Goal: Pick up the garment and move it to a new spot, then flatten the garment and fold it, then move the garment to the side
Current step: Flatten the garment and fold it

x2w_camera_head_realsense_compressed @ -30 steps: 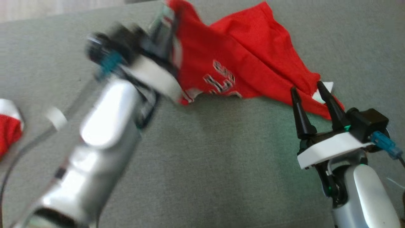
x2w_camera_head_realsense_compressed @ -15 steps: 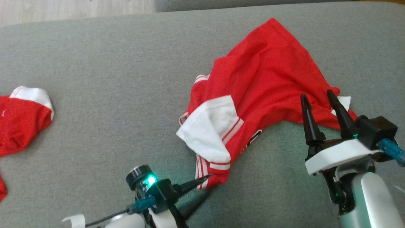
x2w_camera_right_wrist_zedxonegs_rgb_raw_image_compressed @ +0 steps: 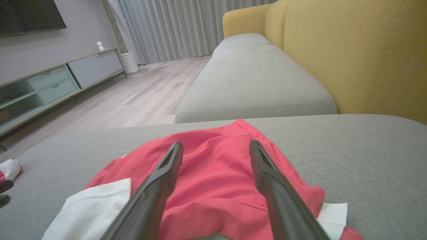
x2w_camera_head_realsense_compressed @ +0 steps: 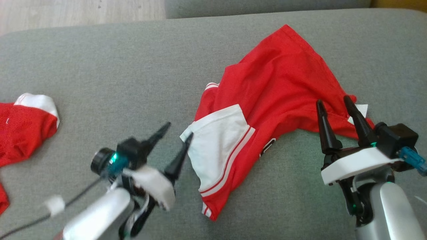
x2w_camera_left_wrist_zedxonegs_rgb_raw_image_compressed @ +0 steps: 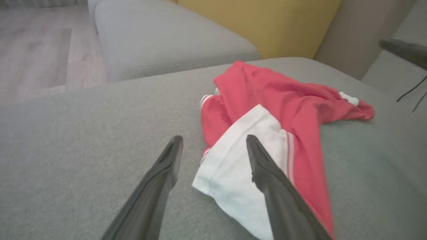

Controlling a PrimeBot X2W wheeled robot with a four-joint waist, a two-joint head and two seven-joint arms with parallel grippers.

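Now I see left gripper [x2w_camera_head_realsense_compressed: 179, 129] spread wide, empty, just beside white sleeve [x2w_camera_head_realsense_compressed: 217, 146] of red shirt [x2w_camera_head_realsense_compressed: 277, 90]; right gripper [x2w_camera_head_realsense_compressed: 333, 100] likewise wide, empty, over shirt's right edge on grey cushion [x2w_camera_head_realsense_compressed: 100, 66].

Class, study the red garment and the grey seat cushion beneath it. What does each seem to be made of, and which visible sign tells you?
The red garment looks like thin, soft cloth with a matte finish, probably a sports-jersey knit: it drapes in loose folds and wrinkles. The grey seat cushion looks like woven upholstery fabric, also matte: a fine speckled weave shows across its surface.
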